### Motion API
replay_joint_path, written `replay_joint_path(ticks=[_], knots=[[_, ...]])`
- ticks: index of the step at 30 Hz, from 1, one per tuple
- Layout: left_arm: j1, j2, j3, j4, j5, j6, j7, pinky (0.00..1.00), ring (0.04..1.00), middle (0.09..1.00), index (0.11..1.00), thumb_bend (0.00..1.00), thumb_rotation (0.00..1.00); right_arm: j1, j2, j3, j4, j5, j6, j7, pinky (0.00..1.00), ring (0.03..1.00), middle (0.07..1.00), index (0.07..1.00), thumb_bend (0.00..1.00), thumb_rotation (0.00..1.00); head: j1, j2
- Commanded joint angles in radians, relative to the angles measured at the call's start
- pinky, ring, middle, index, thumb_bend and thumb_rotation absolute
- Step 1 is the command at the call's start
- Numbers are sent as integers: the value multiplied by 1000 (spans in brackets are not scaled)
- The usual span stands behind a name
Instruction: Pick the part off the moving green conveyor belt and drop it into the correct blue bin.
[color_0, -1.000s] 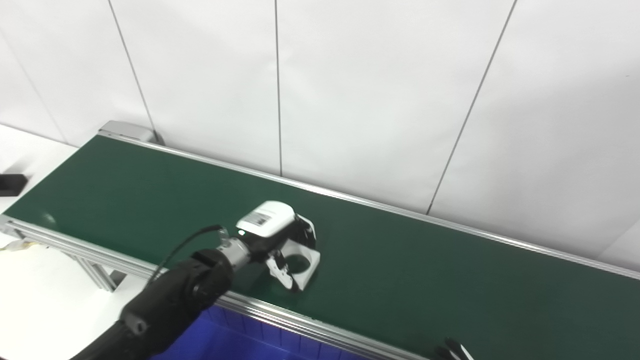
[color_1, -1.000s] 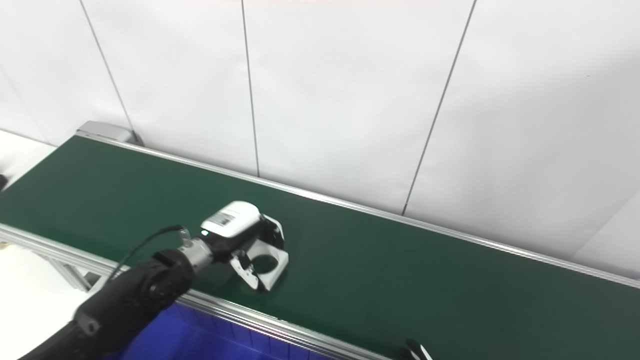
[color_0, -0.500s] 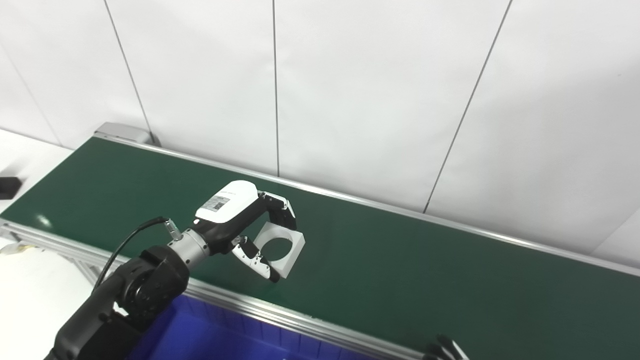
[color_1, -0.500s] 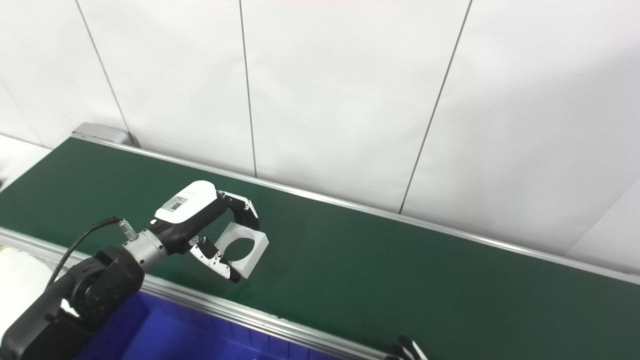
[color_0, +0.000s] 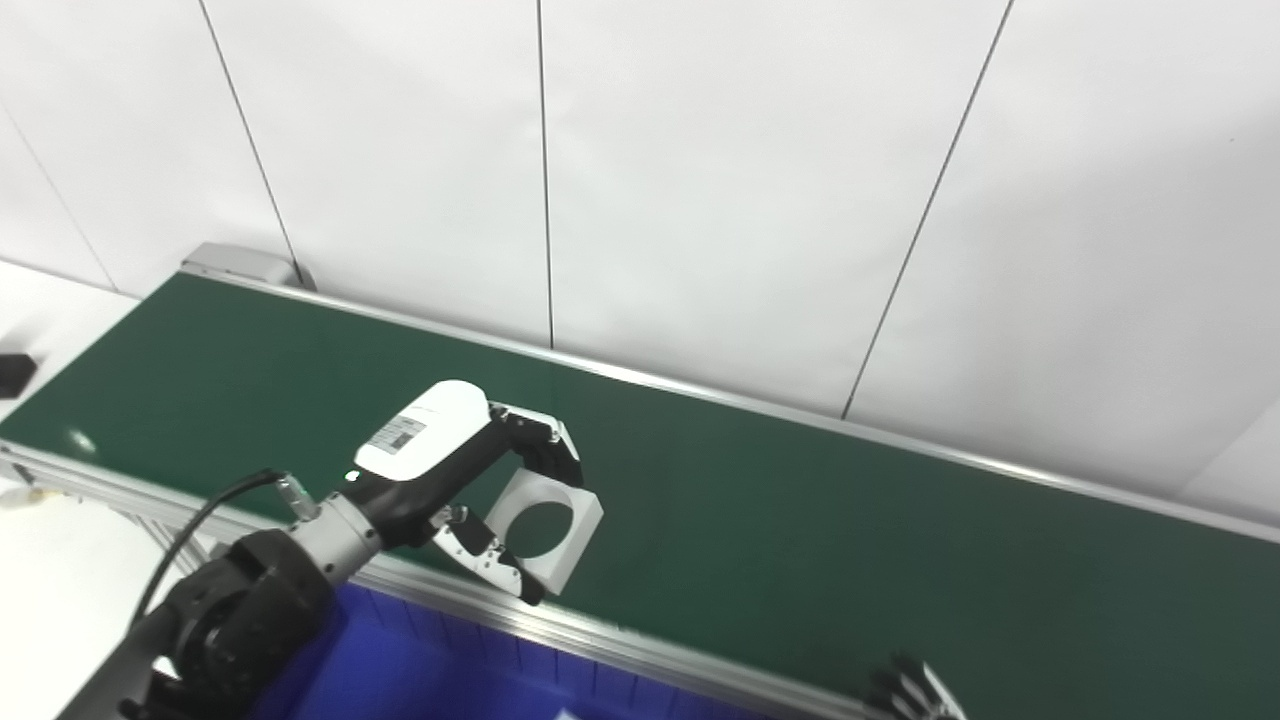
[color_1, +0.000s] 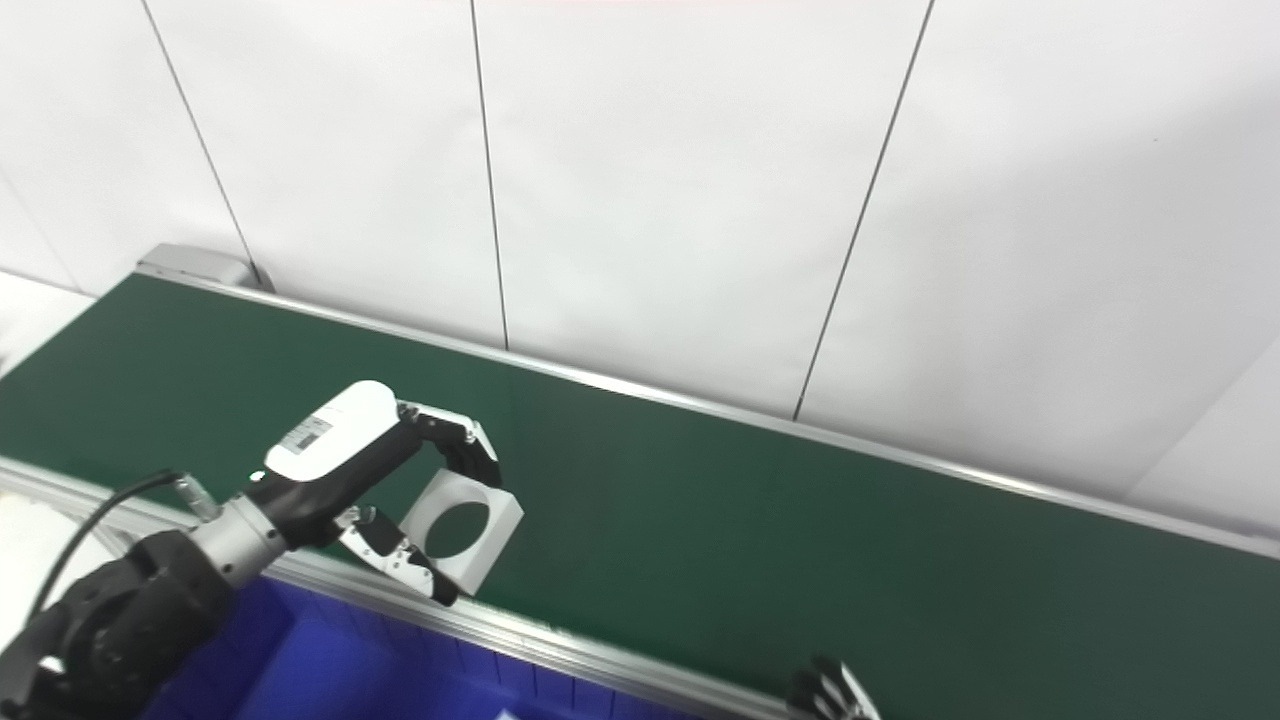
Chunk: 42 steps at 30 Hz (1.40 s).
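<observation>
Gripping the part (color_0: 545, 530), a white square block with a round through-hole, the left hand (color_0: 470, 480) has it clamped between fingers and thumb above the near edge of the green conveyor belt (color_0: 800, 540). Picking looks done; dropping it into the blue bin (color_0: 420, 670) below the belt remains. Its holed face tilts up toward the camera, with no clear long axis. Only the right hand's (color_0: 915, 695) fingertips show, so I cannot tell its state.

White square part (color_0: 545, 528) with large round hole through middle, tilted, was held above near edge of green conveyor belt (color_0: 800, 540), pinched in left hand (color_0: 450, 480). Blue bin (color_0: 420, 670) sat below belt's near rail.
</observation>
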Motion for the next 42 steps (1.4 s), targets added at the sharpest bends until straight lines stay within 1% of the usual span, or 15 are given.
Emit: replay_joint_path(ticks=[1, 2, 3, 9, 10, 13, 17, 21, 26, 28, 32, 33, 36, 38, 42], knots=[[19, 0, 22, -57, -18, 13, -3, 558, 499, 477, 499, 523, 0, -5, -8, -17, -55, 27, -41, 21, 693, 770, 819, 870, 608, 882, 8, 28], [34, -6, 25, -66, -19, 16, -4, 573, 515, 484, 493, 523, 0, -8, -10, -22, -65, 34, -33, 27, 687, 763, 813, 864, 609, 858, 10, 34], [47, -12, 27, -74, -21, 19, -6, 578, 518, 485, 492, 523, 0, -10, -13, -28, -75, 39, -24, 33, 682, 759, 809, 860, 608, 844, 16, 52], [119, -43, 31, -104, -3, 24, -10, 584, 531, 493, 485, 523, 0, -23, -17, -54, -103, 60, 7, 64, 661, 742, 794, 846, 604, 791, 33, 86], [129, -49, 32, -106, -2, 23, -9, 598, 542, 497, 482, 522, 0, -24, -17, -57, -106, 62, 9, 68, 658, 742, 794, 841, 597, 779, 33, 86], [166, -66, 38, -113, 3, 26, -4, 600, 545, 500, 480, 521, 0, -26, -18, -67, -116, 73, 16, 82, 657, 744, 794, 840, 592, 776, 44, 108], [212, -89, 50, -109, 11, 22, 3, 603, 559, 509, 476, 519, 0, -26, -18, -79, -127, 82, 26, 95, 659, 748, 795, 836, 592, 775, 51, 115], [249, -113, 62, -90, 3, 24, 12, 590, 541, 491, 489, 522, 0, -22, -19, -90, -140, 81, 38, 104, 658, 744, 793, 838, 602, 790, 54, 120], [278, -132, 73, -30, -11, -13, 34, 557, 525, 491, 490, 522, 0, -18, -20, -101, -153, 84, 53, 111, 660, 745, 796, 839, 630, 802, 58, 125], [285, -141, 72, -5, -19, -14, 40, 543, 512, 486, 493, 522, 0, -17, -20, -106, -158, 81, 58, 114, 660, 745, 797, 838, 637, 806, 59, 127], [292, -157, 65, 72, -32, -49, 65, 504, 498, 483, 494, 521, 0, -13, -20, -114, -163, 84, 58, 123, 659, 748, 799, 837, 641, 811, 58, 128], [292, -162, 58, 94, -28, -50, 67, 496, 496, 485, 493, 521, 0, -12, -19, -116, -166, 84, 61, 123, 659, 748, 799, 836, 643, 811, 54, 131], [290, -174, 44, 133, -24, -48, 75, 405, 447, 469, 506, 519, 0, -8, -17, -119, -171, 87, 66, 124, 662, 747, 797, 836, 649, 807, 53, 133], [289, -189, 37, 161, -27, -29, 79, 386, 431, 460, 512, 519, 0, -5, -15, -123, -176, 87, 69, 122, 660, 745, 795, 834, 651, 804, 53, 134], [278, -205, 18, 234, 13, -40, 111, 380, 423, 453, 517, 519, 0, -1, -13, -125, -187, 91, 78, 123, 660, 744, 793, 832, 650, 801, 54, 138]])
